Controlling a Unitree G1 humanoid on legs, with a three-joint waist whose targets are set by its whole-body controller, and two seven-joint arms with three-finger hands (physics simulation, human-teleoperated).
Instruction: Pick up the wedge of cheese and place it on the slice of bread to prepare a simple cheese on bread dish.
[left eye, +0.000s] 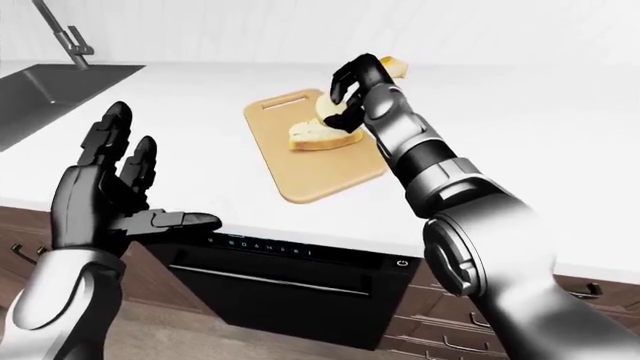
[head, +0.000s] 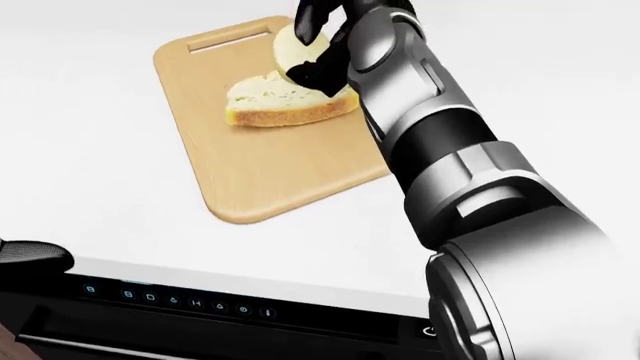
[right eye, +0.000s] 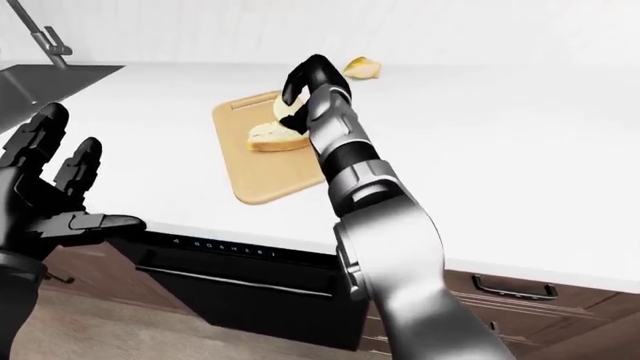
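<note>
Idle and spread open at near left, left hand (left eye: 110, 187); farther off, right hand (head: 325, 41) closed on cheese (head: 293, 46) just above bread (head: 285, 101) on cutting board (head: 260, 172), mid-placement; next, lower onto slice and release.

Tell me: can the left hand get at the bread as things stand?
Probably not easily. The left hand hangs open off the counter edge, well left of the board. The right hand, holding the cheese, sits right over the bread and crowds it.
</note>
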